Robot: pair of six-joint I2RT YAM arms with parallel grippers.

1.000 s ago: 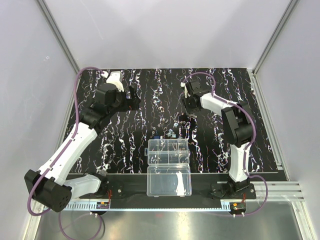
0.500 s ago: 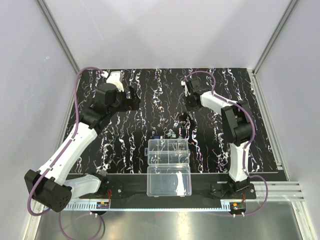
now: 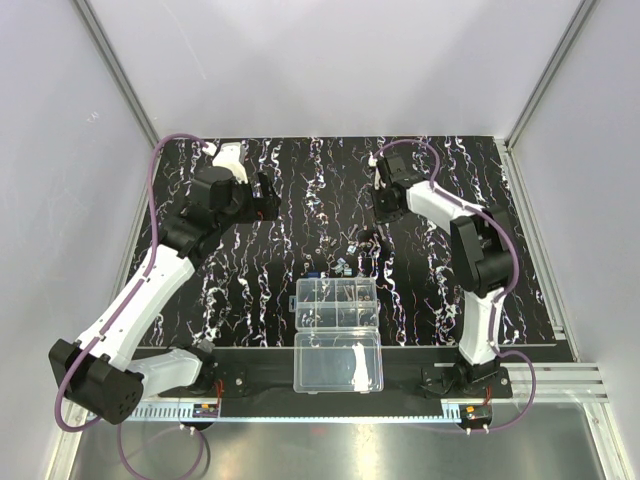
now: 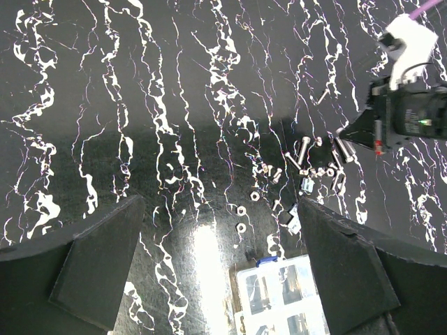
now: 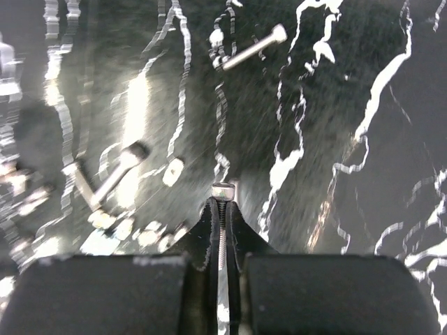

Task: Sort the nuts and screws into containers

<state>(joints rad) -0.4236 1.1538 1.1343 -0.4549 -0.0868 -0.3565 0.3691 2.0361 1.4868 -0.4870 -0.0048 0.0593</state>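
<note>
Screws and nuts lie loose in a cluster on the desk's black, white-streaked mat, just beyond the containers, whose clear lid lies open toward the arm bases. Right gripper is closed tight on one slim screw, pinched lengthwise with its head past the fingertips, close over the mat beside the cluster; left gripper hangs with jaws wide apart, holding nothing. Plain white walls enclose the desk.
</note>
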